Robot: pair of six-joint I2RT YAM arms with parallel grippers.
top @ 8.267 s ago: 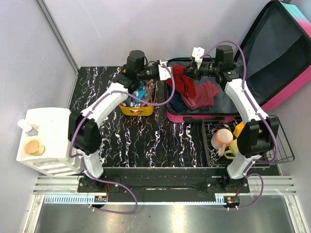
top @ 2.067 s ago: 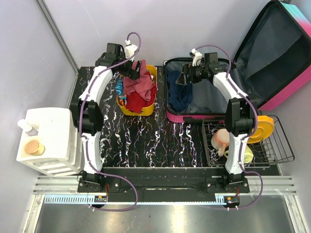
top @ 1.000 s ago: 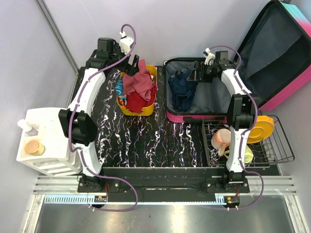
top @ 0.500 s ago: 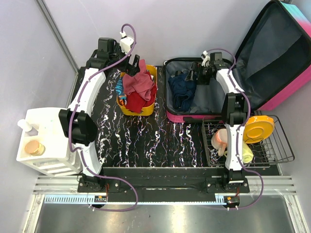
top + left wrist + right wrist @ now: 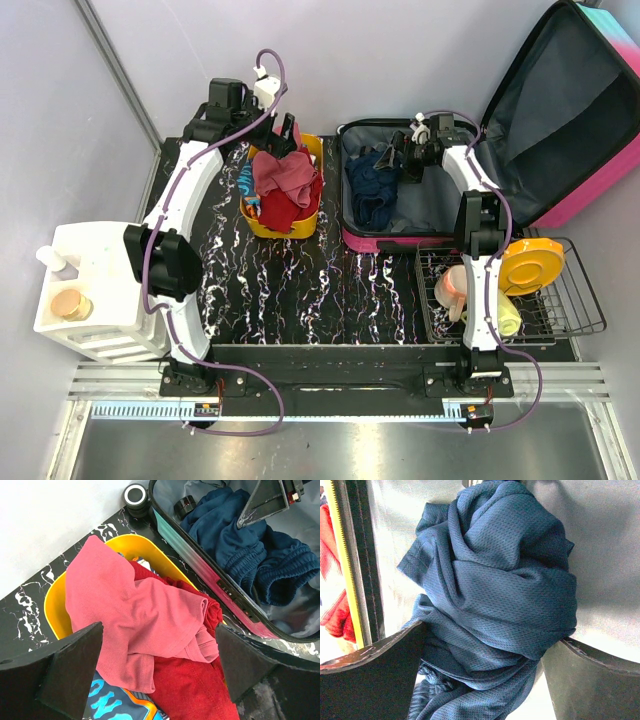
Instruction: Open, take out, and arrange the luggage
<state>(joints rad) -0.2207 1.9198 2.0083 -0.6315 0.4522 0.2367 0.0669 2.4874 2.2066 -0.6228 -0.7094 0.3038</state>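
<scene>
Open luggage (image 5: 570, 110), lid raised, under the right claw (image 5: 482, 635), spread wide astride the blue cloth (image 5: 505, 580) inside; yellow bin (image 5: 54, 599) under the left claw (image 5: 157, 627), wide too, gripping nothing, above the pink cloth (image 5: 135, 615) heaped in it.

We see the whole worktop (image 5: 330, 290) from high above; both wrist cameras look down close, sharing the blue clothes (image 5: 250, 545).

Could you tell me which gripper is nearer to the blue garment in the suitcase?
Right. The right gripper, open, straddles the blue garment inside the luggage; the left gripper hangs over the yellow bin.
</scene>
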